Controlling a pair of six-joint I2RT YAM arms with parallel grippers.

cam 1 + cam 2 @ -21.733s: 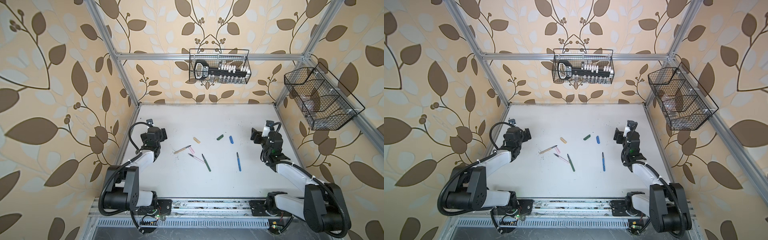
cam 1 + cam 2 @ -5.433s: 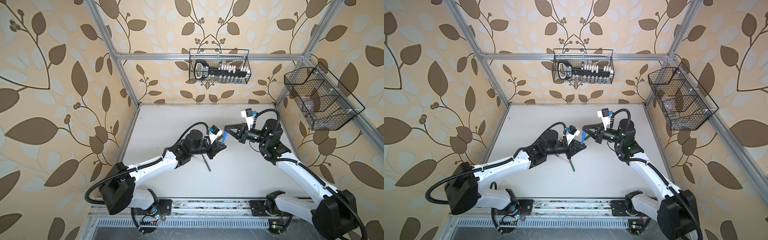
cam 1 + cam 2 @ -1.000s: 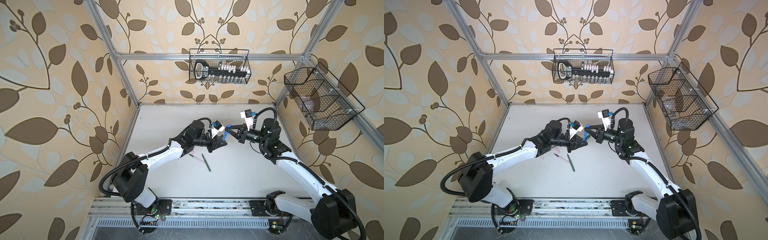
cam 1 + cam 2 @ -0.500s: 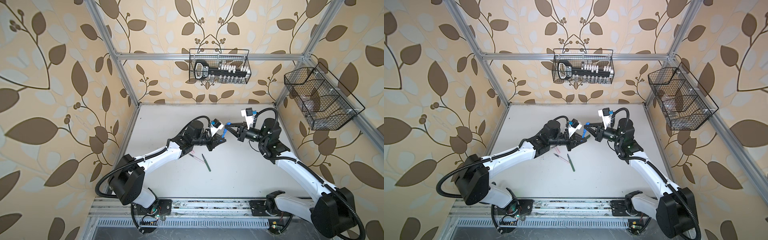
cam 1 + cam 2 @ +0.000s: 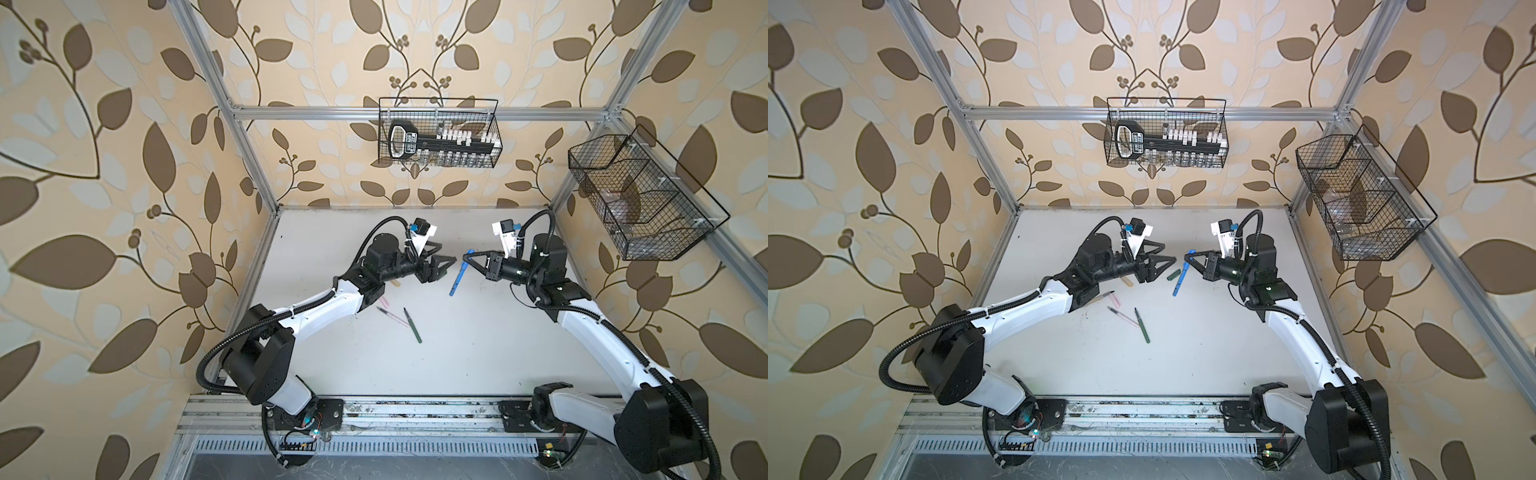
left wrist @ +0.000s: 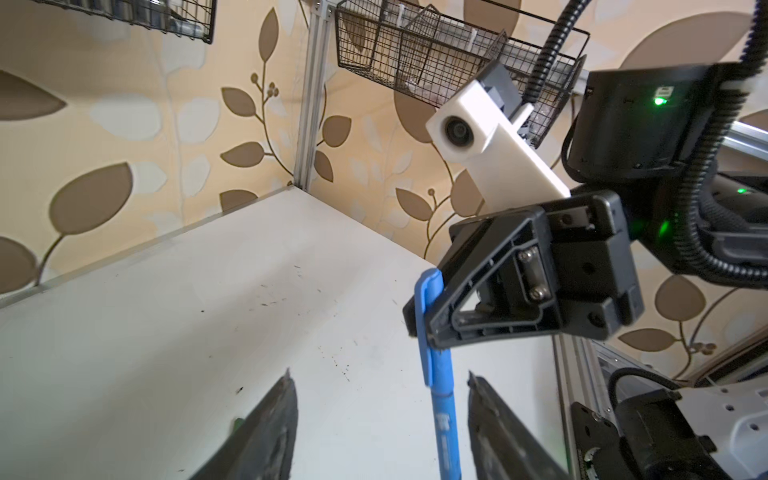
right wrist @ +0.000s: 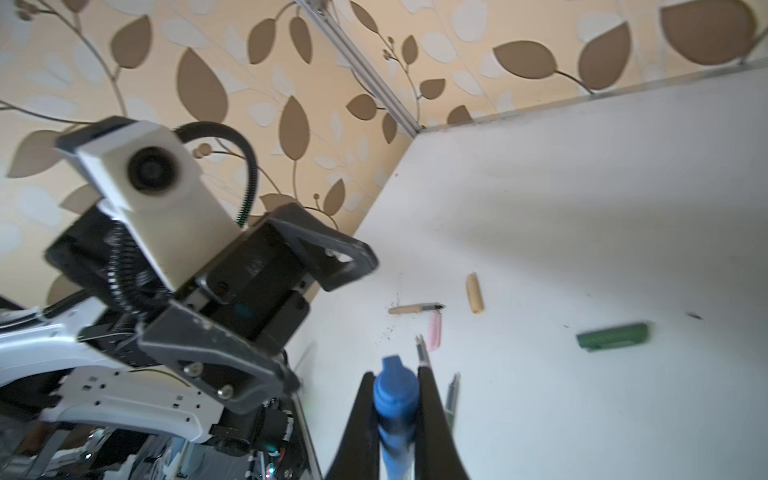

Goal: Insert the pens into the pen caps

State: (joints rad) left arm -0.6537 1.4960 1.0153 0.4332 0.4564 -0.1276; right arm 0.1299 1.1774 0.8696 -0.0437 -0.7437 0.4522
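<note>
- Right pincer (image 5: 466, 262) clenches the blue pen (image 5: 456, 277) at its cap (image 6: 428, 365); the pen slants down, near-left.
- Left pincer (image 5: 444, 269), released, empty, just left of it, not touching.

White tabletop (image 5: 478, 353), dark specks on it. Leaf-print wallpaper (image 5: 104, 166) all round, aluminium frame (image 5: 311, 112) across the back and up the corners. Back-wall wire basket (image 5: 436, 99) holds a black key-shaped block (image 5: 440, 143) with a row of white pieces. Divided wire basket (image 5: 681, 170) on the right-hand wall, contents unclear. Slotted rail (image 5: 415, 415) along the front.
</note>
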